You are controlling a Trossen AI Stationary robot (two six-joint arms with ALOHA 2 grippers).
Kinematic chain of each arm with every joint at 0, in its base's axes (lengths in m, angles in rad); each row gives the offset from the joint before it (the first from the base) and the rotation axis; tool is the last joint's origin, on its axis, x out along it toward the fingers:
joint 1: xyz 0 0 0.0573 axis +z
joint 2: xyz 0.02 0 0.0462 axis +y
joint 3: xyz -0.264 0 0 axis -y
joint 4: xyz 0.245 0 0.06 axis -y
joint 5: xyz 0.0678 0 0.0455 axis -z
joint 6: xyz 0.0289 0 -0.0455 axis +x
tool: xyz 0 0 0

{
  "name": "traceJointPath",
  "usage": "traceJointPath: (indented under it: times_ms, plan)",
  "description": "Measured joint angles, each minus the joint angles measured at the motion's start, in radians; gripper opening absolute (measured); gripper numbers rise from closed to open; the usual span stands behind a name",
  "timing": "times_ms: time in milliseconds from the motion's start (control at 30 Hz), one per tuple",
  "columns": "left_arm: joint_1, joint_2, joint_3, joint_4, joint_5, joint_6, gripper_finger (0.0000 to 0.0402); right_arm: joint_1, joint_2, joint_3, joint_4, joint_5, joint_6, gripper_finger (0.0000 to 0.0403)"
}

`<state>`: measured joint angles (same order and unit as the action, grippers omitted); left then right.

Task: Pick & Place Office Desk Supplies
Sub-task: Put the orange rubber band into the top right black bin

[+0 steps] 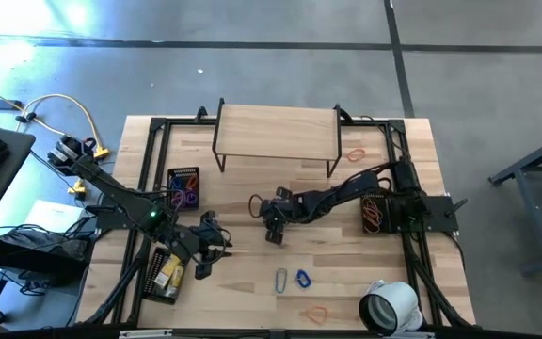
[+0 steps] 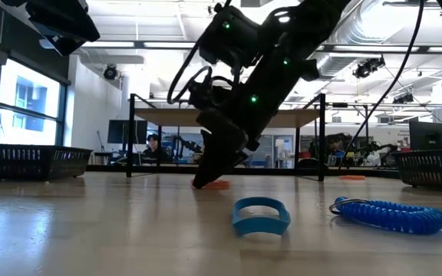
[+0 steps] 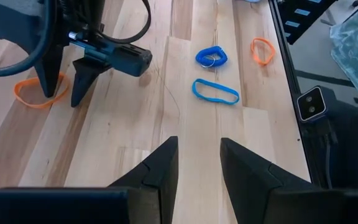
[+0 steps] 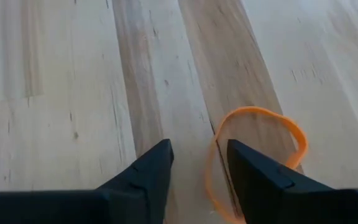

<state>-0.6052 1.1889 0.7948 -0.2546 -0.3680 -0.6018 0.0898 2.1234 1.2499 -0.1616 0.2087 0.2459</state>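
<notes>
Baskets: left basket (image 1: 184, 188) with purple and blue loops, right basket (image 1: 375, 214) with orange bands, right gripper (image 1: 273, 232) closing on orange band (image 4: 253, 155), left gripper (image 1: 216, 247) released, empty.

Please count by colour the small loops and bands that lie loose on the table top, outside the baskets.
Orange bands: 3
Blue loops, one coiled, one flat: 2
Total: 5

The wooden table (image 1: 252, 264) carries black mesh baskets (image 1: 184, 188), orange bands (image 1: 317, 314), a blue loop (image 2: 261, 216), a blue coil (image 2: 390, 215), a mug and a small wooden shelf (image 1: 277, 132).
</notes>
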Motion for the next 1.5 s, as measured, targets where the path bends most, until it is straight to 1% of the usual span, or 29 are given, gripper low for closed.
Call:
traceJointPath:
  times_ms: [167, 367, 533, 733, 800, 900, 967, 1000, 1133, 1267, 1400, 1467, 1500]
  plan:
    - [0.000, 0.000, 0.000, 0.000, 0.000, 0.000, 0.0115, 0.003, 0.002, -0.001, -0.002, 0.041, 0.013, 0.0090]
    - [0.000, 0.000, 0.000, 0.000, 0.002, 0.000, 0.0115, 0.002, 0.002, -0.001, -0.005, 0.047, 0.016, 0.0012]
    - [0.000, 0.000, 0.000, 0.000, 0.002, 0.000, 0.0115, 0.008, 0.002, -0.003, -0.003, 0.067, 0.013, 0.0003]
    - [0.000, 0.000, 0.000, 0.000, 0.002, 0.000, 0.0115, 0.052, -0.039, 0.001, -0.023, 0.173, -0.029, 0.0003]
    - [0.000, 0.000, 0.000, -0.001, 0.002, 0.000, 0.0115, 0.073, -0.077, -0.001, -0.082, 0.210, -0.046, 0.0002]
    - [0.000, 0.000, 0.000, -0.004, 0.002, 0.000, 0.0115, 0.110, -0.138, 0.028, -0.165, 0.312, -0.059, 0.0002]
    - [-0.003, 0.000, 0.000, -0.007, 0.001, 0.000, 0.0115, 0.142, -0.191, 0.046, -0.256, 0.387, -0.043, 0.0002]
    - [-0.003, 0.001, 0.000, -0.009, 0.002, 0.000, 0.0115, 0.156, -0.217, 0.055, -0.290, 0.402, -0.032, 0.0002]
    - [-0.013, 0.001, 0.000, -0.012, 0.000, -0.005, 0.0115, 0.213, -0.312, 0.061, -0.456, 0.467, 0.037, 0.0002]
    - [-0.028, 0.001, 0.000, -0.007, 0.000, -0.005, 0.0115, 0.266, -0.430, 0.067, -0.658, 0.540, 0.187, 0.0002]
    - [-0.037, 0.001, 0.000, -0.006, -0.001, -0.005, 0.0115, 0.304, -0.519, 0.066, -0.917, 0.543, 0.458, 0.0002]
    - [-0.037, 0.001, 0.000, -0.005, -0.002, -0.006, 0.0115, 0.323, -0.564, 0.067, -1.054, 0.515, 0.626, 0.0003]
    - [-0.037, 0.001, 0.000, -0.003, -0.002, -0.007, 0.0115, 0.330, -0.580, 0.067, -1.138, 0.485, 0.719, 0.0003]
